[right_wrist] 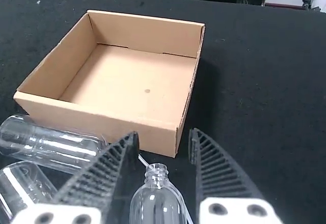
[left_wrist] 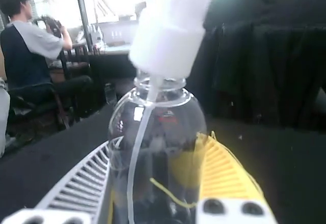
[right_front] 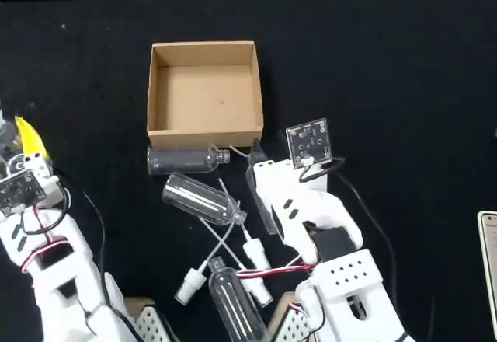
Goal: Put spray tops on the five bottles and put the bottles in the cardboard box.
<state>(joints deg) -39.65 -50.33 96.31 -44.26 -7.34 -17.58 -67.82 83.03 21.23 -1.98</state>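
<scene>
Seating the spray top squarely on the capped bottle is judged to be the step in hand. That bottle is clamped in the left gripper, which is held up off the table at the 9 o'clock edge of the high view. The top is seen resting askew on the neck, with its dip tube run down inside the clear body. Whether any thread is engaged cannot be told.

The top should be straightened over the neck before it is pressed or turned, so that the thread is not crossed. The grip is best kept low on the body, firm but not crushing, since a thin clear wall is likely to buckle.

The right gripper is held part open above a bare bottle, whose open neck is pointed toward the cardboard box at 12 o'clock. If this gripper is wanted for tightening, no bottle must first be set down. It is better kept clear of the loose spray tops, whose tubes are crossed at 6 o'clock of the box.

Three more bottles are left lying uncapped: one just beside the box's front wall, one slanted below it, and one toward the near edge. No bottle is yet laid in the box, so the task is judged to be at an early stage.
</scene>
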